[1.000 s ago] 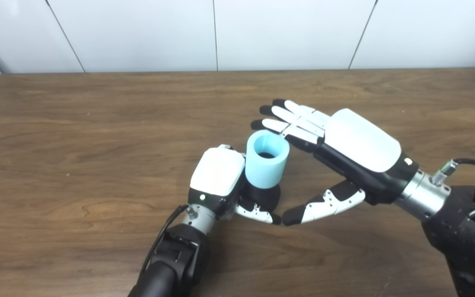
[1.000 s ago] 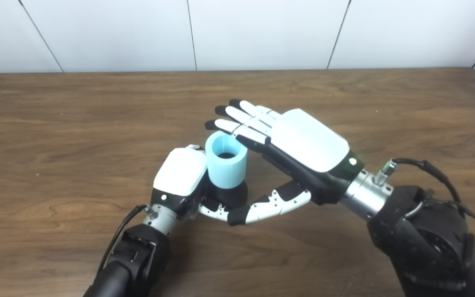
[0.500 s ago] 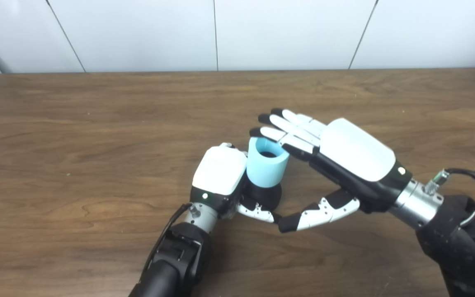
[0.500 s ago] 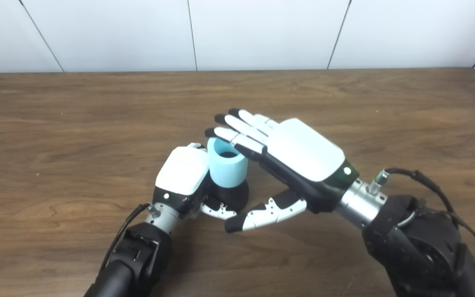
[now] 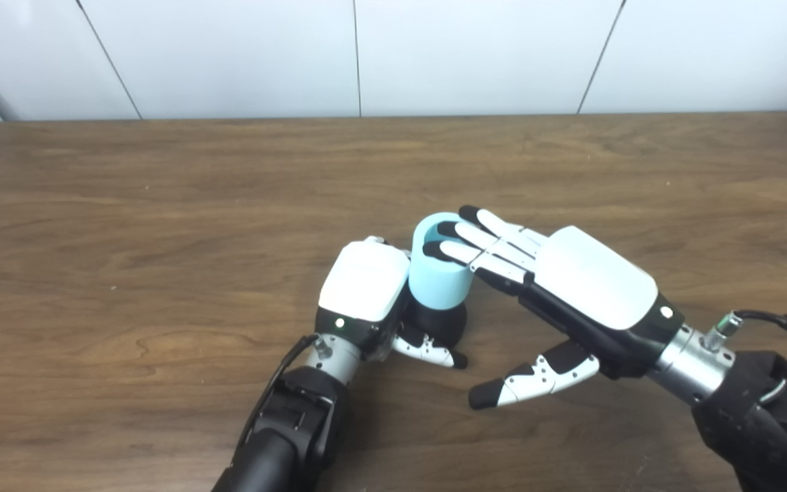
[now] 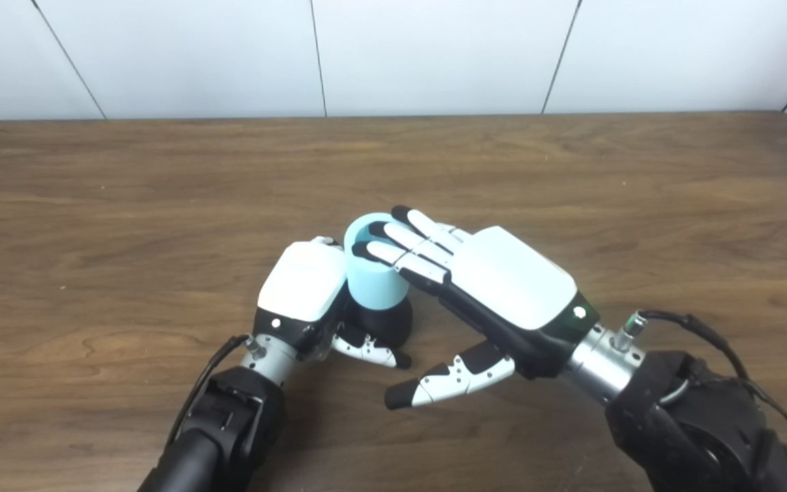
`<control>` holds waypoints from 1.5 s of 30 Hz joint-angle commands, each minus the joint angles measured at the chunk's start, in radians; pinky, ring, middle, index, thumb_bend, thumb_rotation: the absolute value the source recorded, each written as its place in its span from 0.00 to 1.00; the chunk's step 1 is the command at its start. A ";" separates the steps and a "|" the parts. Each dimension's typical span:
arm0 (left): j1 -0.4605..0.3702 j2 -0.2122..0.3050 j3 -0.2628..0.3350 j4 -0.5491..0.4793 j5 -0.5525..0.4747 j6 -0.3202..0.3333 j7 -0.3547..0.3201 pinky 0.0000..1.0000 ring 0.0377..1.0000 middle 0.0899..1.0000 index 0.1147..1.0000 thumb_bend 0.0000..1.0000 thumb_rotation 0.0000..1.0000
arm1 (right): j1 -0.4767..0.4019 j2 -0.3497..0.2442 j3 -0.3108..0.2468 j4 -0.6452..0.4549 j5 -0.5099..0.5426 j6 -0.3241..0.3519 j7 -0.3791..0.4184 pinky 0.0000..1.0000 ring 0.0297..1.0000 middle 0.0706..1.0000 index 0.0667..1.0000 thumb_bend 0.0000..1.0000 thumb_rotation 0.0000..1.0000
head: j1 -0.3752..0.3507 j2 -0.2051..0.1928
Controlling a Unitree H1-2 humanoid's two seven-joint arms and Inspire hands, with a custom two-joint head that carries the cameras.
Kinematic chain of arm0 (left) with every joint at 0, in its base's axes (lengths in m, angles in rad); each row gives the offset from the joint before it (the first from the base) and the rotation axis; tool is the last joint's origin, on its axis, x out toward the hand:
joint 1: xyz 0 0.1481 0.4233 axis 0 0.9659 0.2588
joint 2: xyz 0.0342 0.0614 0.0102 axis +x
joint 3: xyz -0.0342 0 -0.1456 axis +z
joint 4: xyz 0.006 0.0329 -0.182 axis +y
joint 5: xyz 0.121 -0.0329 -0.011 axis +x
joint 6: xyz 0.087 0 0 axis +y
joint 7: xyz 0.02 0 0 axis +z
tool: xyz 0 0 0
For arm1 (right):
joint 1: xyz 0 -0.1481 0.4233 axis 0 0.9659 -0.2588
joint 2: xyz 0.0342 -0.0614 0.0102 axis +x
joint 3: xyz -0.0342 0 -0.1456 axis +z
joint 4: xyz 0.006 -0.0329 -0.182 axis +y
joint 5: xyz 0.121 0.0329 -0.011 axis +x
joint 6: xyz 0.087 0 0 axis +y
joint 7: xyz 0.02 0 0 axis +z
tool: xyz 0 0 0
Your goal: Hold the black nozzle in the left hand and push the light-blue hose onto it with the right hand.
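The light-blue hose (image 5: 436, 281), a short upright tube, sits on top of the black nozzle (image 5: 440, 322) near the table's middle. My left hand (image 5: 366, 290) is shut on the nozzle from the left, its thumb (image 5: 427, 349) curled round the front of the base. My right hand (image 5: 571, 283) is open, palm down, with its fingers (image 5: 479, 238) lying flat across the hose's top opening. Its thumb (image 5: 530, 380) hangs free below and to the right, apart from the nozzle. Most of the nozzle is hidden by the hose and my left hand.
The wooden table (image 5: 127, 225) stretches wide on all sides, with its far edge against a white panelled wall (image 5: 366, 55). Nothing else stands on it.
My right hand has come down and toward me, its fingers moving from above the hose's far rim onto its top. Its thumb has swung away from my left thumb. The hose sits at about the same height.
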 commanded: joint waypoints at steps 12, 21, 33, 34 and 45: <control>0.019 -0.007 0.031 0.005 -0.076 -0.006 0.000 0.72 0.56 0.44 0.42 0.52 0.00 | 0.038 -0.012 0.023 0.039 -0.037 -0.046 -0.019 0.93 1.00 0.96 0.89 0.59 0.90 | -0.007 0.005; 0.021 -0.020 0.054 -0.004 -0.131 0.007 -0.019 0.65 0.57 0.42 0.45 0.52 0.00 | 0.050 -0.018 0.043 0.075 -0.034 -0.067 -0.057 0.90 0.99 0.95 0.89 0.60 0.91 | -0.007 0.012; 0.018 -0.017 0.071 -0.013 -0.132 0.024 -0.050 0.69 0.60 0.44 0.43 0.53 0.00 | 0.046 -0.022 0.058 0.082 -0.051 -0.070 -0.055 0.92 0.99 0.95 0.89 0.60 0.90 | -0.008 0.018; 0.018 -0.017 0.073 -0.012 -0.134 0.024 -0.050 0.68 0.59 0.44 0.43 0.53 0.00 | 0.045 -0.022 0.058 0.081 -0.052 -0.069 -0.054 0.92 0.99 0.94 0.89 0.60 0.89 | -0.008 0.018; 0.017 -0.021 0.086 -0.008 -0.154 0.027 -0.045 0.71 0.57 0.45 0.41 0.52 0.00 | 0.029 -0.018 0.037 0.076 -0.034 -0.053 -0.063 0.92 1.00 0.95 0.89 0.59 0.90 | -0.004 0.022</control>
